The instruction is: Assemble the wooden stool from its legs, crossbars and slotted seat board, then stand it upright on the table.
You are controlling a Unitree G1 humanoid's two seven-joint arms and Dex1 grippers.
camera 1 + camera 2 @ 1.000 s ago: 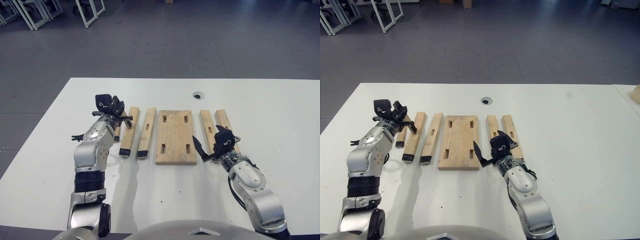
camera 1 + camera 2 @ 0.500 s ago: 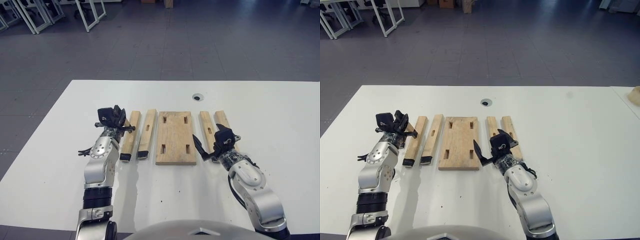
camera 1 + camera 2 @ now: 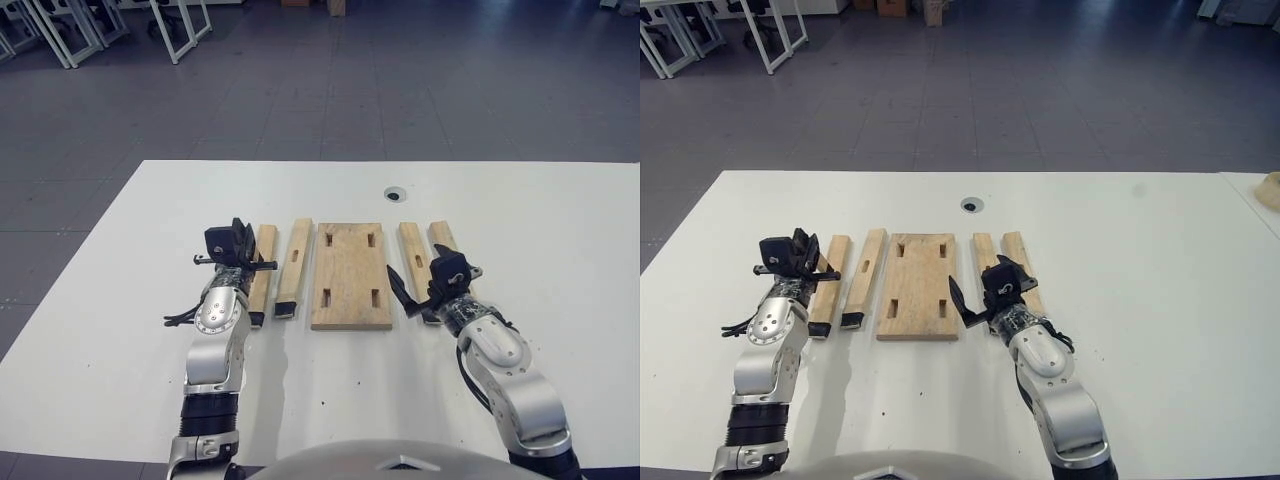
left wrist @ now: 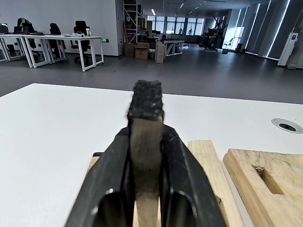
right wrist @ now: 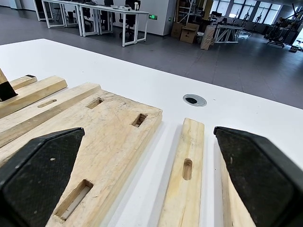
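Right jaws are straddling, apart, the leg (image 5: 182,203) lying parallel just right of the seat board (image 3: 350,272); I am seeing left jaws clamping a black-tipped piece (image 4: 146,137).

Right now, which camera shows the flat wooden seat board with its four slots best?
The left eye view: the whole seat board, all four slots visible. The right eye view matches. The right wrist view crops it to three slots; the left wrist view catches one corner slot.

Silver segmented arms (image 3: 213,352), black cables (image 3: 180,320), matte black left claw (image 3: 246,264), right claw (image 3: 420,288)
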